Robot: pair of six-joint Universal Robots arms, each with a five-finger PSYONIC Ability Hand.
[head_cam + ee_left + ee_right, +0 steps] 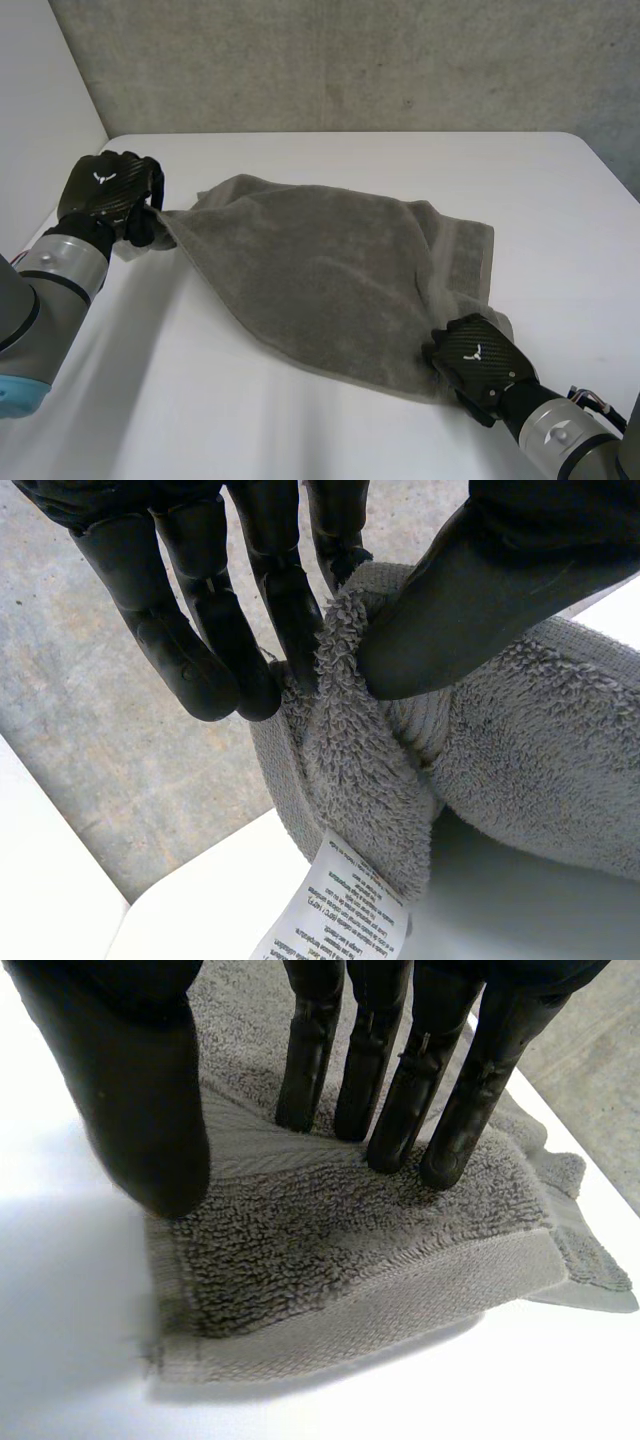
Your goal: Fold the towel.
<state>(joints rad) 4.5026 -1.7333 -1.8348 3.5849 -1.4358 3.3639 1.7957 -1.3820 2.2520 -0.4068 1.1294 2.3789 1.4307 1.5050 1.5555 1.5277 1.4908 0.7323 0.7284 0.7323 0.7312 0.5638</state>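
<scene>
The left hand (108,195) pinches a towel (330,270) corner; the right hand (478,362), fingers straight, presses another. Pulled, that one may slip.

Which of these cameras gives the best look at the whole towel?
The head view: nearly the whole towel shows on the table. The left wrist view shows a corner pinched between thumb and fingers of the left hand, near a white label. The right wrist view shows a hemmed corner under the straight fingers of the right hand.

Grey terry towel (330,280), rumpled, spread across table middle; left corner lifted and bunched, white label hanging below; near-right corner flat.
</scene>
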